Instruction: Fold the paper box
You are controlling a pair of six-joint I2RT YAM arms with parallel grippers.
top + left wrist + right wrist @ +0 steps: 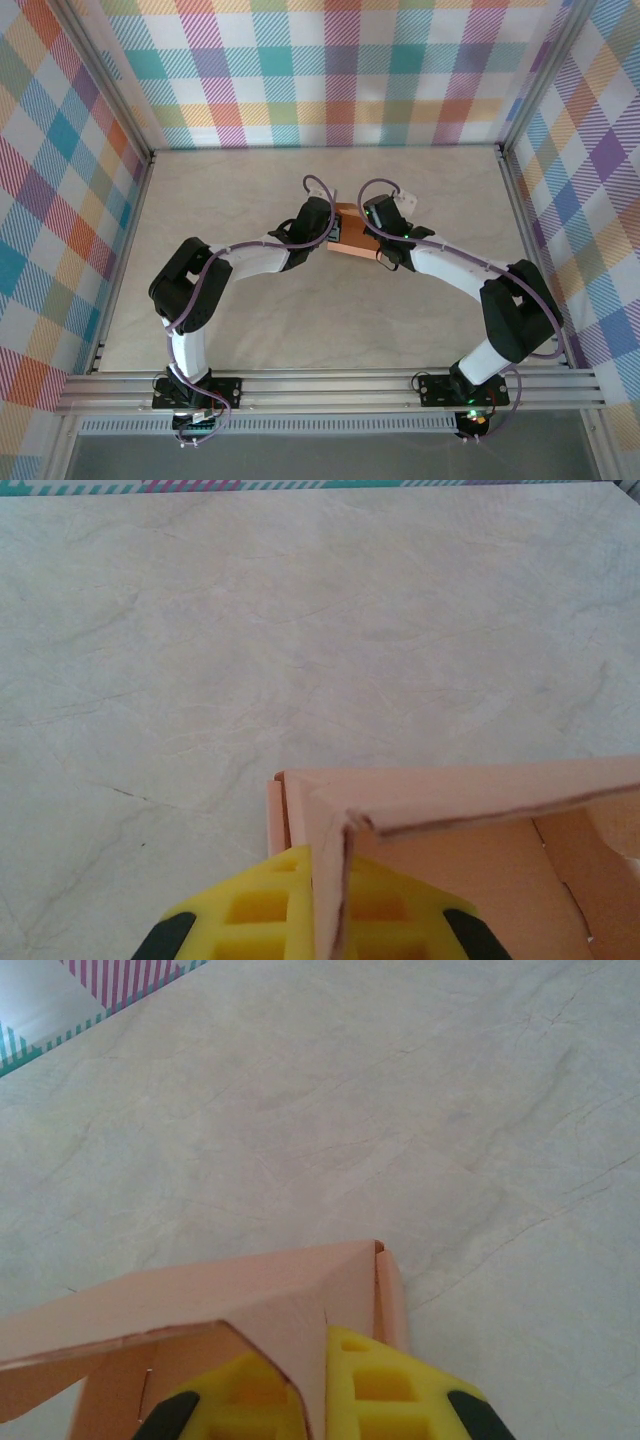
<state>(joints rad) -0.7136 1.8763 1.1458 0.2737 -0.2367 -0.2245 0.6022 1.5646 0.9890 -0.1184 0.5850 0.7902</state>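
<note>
Two grippers meet over the middle of the pale marbled table (300, 330), one at each end of the paper box (350, 238). On the left, the left gripper (328, 236) is closed tight: its yellow fingers (255, 910) are pressed together with a thin salmon-orange end wall of the box standing edgewise between them, leaving no gap beyond the card's own thickness. A folded corner of the box sits just ahead of those fingertips. From it a long side wall runs off to their right, its top edge rising as it goes, and the open inside of the box lies to the right of the pads. The box itself spans the short space between the two sets of fingers. Whether its underside touches the table or hangs just above it, I cannot tell. On the right, the right gripper (374, 238) is likewise fully closed, and its yellow fingers (395, 1390) pinch the opposite end wall. That corner stands just ahead of the tips, and the long wall stretches away to their left.
</note>
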